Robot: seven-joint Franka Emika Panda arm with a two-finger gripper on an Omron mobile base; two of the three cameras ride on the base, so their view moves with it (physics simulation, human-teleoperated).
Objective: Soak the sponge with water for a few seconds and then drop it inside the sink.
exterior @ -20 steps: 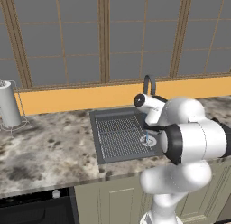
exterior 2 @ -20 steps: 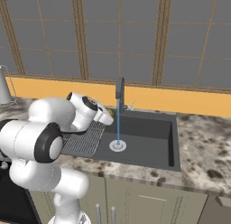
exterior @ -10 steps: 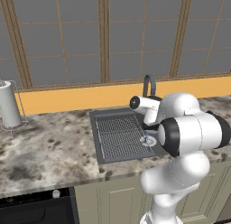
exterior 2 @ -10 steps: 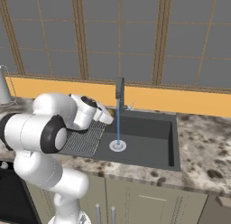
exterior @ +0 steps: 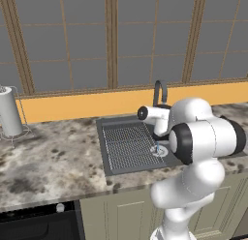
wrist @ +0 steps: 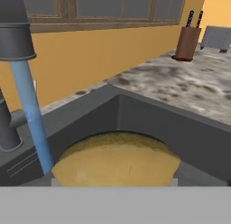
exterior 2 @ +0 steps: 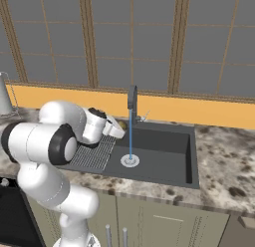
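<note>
Apparently sponge (wrist: 116, 159) clamped in end effector (exterior 2: 121, 126), beside water (wrist: 30, 114).

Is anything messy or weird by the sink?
Nothing is spilled or broken. The only unusual thing: the water runs from the faucet straight down to the drain, while the pincer holds the yellow sponge just beside the stream over the sink, not under it.

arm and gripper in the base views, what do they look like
The arm is glossy white, built of fat rounded segments with dark bands at the joints. It narrows to a white wrist with a black ring, then a pale gripper. No cables show.
</note>
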